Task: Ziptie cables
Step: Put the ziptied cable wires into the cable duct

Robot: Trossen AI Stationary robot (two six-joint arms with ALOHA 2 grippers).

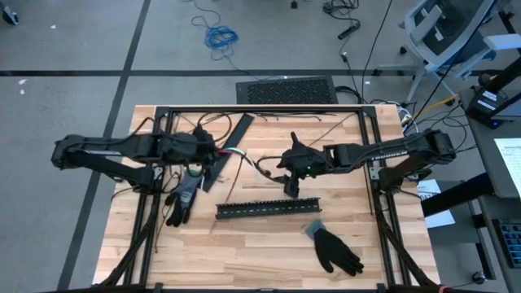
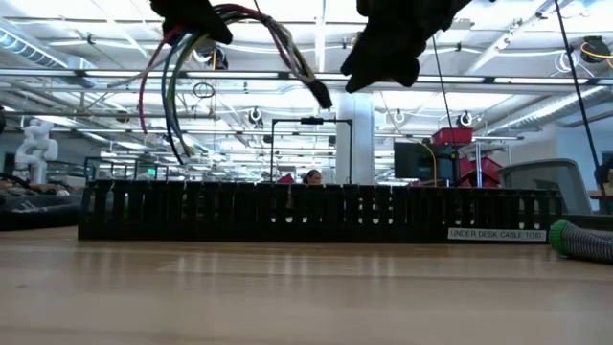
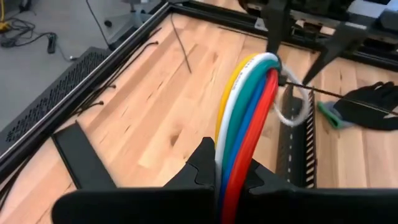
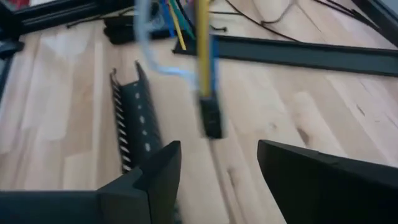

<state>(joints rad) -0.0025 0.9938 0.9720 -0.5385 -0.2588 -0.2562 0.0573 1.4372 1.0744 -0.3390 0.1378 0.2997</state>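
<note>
Left gripper [image 3: 233,180] is clenched on the cables [image 3: 249,118] above the worktop [image 1: 269,244]. Right gripper [image 4: 217,168] is released, near the cables' free end.

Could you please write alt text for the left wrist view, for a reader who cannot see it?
The left gripper is shut on the cables, a bundle of yellow, white, green, blue and red wires arching away over a wooden table. Beyond lie a black slotted strip and a black glove, with the other arm above.
</note>
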